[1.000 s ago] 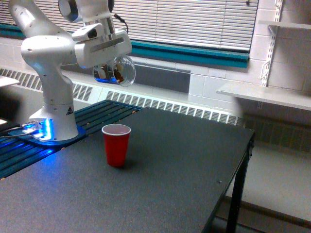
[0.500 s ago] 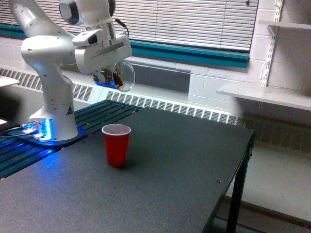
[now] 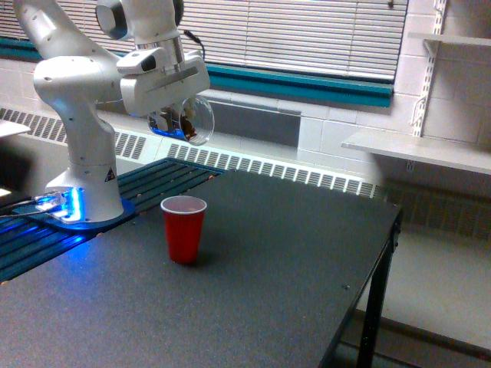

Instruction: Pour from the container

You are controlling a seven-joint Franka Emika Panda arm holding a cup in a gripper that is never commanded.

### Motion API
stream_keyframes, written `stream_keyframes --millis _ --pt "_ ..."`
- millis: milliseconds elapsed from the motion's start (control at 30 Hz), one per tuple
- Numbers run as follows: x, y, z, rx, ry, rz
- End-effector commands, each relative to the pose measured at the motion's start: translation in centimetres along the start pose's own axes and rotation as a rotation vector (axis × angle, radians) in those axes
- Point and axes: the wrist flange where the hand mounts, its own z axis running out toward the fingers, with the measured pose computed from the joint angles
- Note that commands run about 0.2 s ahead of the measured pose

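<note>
The gripper (image 3: 178,119) clasps the clear container (image 3: 194,120), tipped on its side above the red cup (image 3: 184,228) at its twelve o'clock, so pouring seems underway; next, tilt further.

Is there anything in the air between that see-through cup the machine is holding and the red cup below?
Nothing: in the exterior view, only empty air separates the clear container from the red cup.
</note>
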Motion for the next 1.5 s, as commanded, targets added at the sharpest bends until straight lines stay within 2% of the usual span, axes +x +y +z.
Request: stream_keyframes --millis 33,767,1500 --pt "-0.8 0.6 1.2 -0.022 -0.03 0.027" --pt "-0.5 1.2 1.9 -0.048 -0.059 0.046" --pt "-0.6 1.0 3.7 -0.067 -0.111 0.005"
